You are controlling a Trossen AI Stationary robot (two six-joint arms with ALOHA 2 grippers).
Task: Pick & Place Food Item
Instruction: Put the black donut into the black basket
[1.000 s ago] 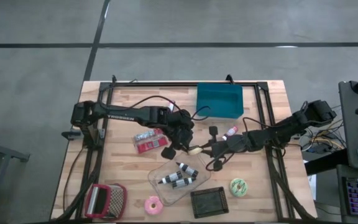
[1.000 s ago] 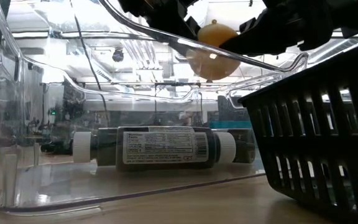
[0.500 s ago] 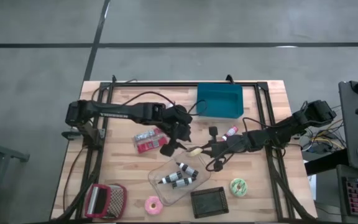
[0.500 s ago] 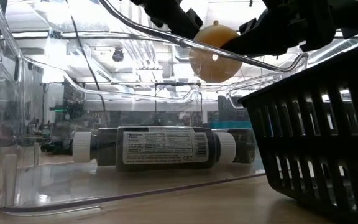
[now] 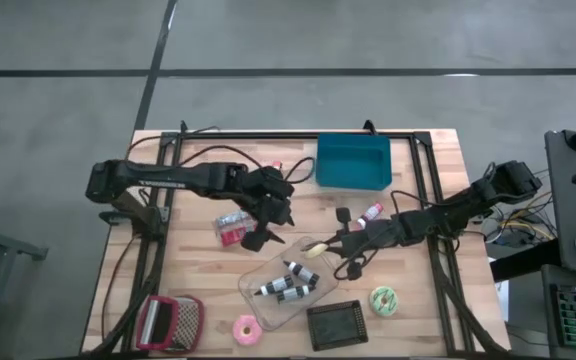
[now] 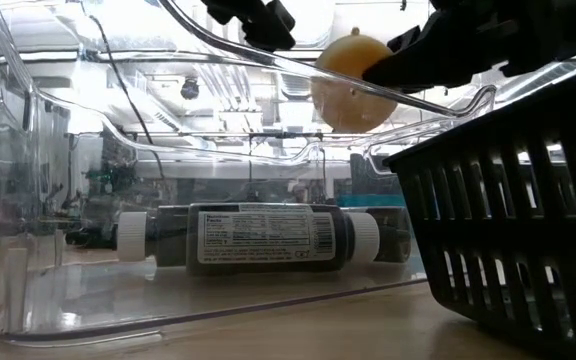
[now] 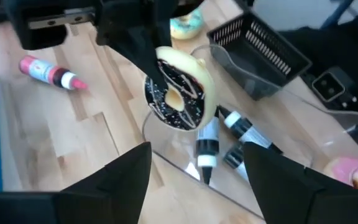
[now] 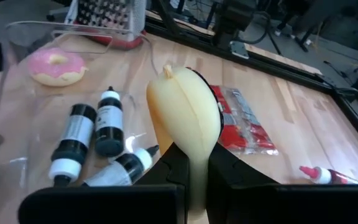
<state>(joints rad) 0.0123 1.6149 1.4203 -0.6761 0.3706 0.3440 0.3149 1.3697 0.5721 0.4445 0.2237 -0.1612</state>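
Observation:
A doughnut (image 7: 179, 87) with a pale yellow underside and chocolate icing hangs in the air, with my right gripper (image 5: 330, 245) shut on it. It is just above the far rim of a clear container (image 5: 288, 283) in which three dark bottles (image 5: 290, 283) lie. The right wrist view shows the doughnut (image 8: 185, 112) edge-on. My left gripper (image 5: 271, 228) stands open a little to the doughnut's left, and its two fingers (image 7: 123, 180) are apart with nothing between them. My right gripper pinches the doughnut's rim (image 8: 191, 149) between its two fingers (image 8: 166, 168). It comes from the table's right and slants slightly down. The doughnut stands on edge beyond the fingertips, icing toward the left arm, lifted clear above the container.
A teal bin (image 5: 353, 162) stands at the far edge and a red packet (image 5: 233, 228) lies under the left arm. A pink bottle (image 5: 371, 211) lies near the right arm. Along the near edge are a grater (image 5: 171, 320), a pink doughnut (image 5: 247, 329), a black basket (image 5: 335, 323) and a green doughnut (image 5: 383, 300).
My left gripper has opened and let go of the doughnut, then drawn back up and toward the table's left. The doughnut stays in the air in my right gripper, which has kept still.

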